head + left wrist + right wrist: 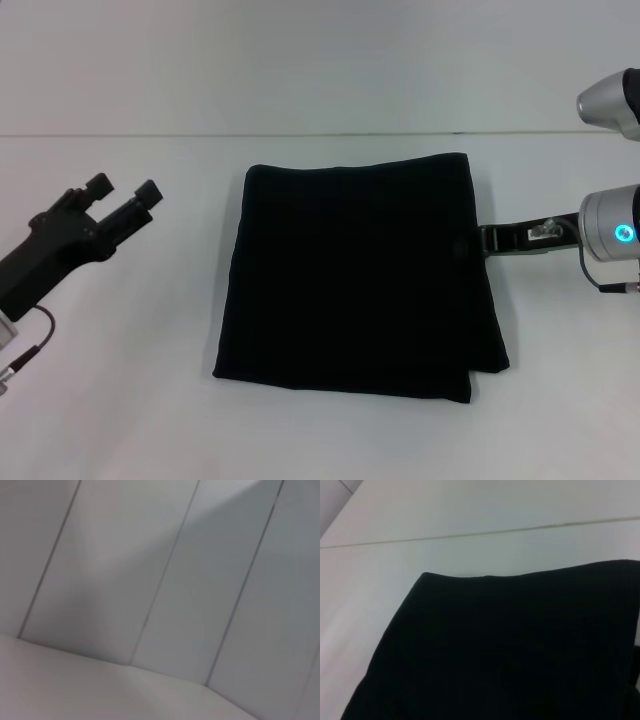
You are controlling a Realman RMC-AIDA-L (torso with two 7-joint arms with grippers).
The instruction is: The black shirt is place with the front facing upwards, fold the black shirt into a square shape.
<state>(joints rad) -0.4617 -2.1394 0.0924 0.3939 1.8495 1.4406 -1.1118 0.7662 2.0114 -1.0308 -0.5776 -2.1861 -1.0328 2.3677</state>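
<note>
Head view: the black shirt (355,275) lies folded into a near-square, plain black pad in the middle of the white worktop (120,420), no print showing. The left gripper (127,204) hangs off to the left, well apart, fingers spread and holding nothing. The right gripper (478,242) reaches the shirt's right edge; I cannot tell whether its fingers are clenched.

Left wrist view: only pale wall panels (165,580).

Right wrist view: the shirt (510,650) fills the lower part of the frame, smooth and dark, its far edge on the worktop (470,510).
</note>
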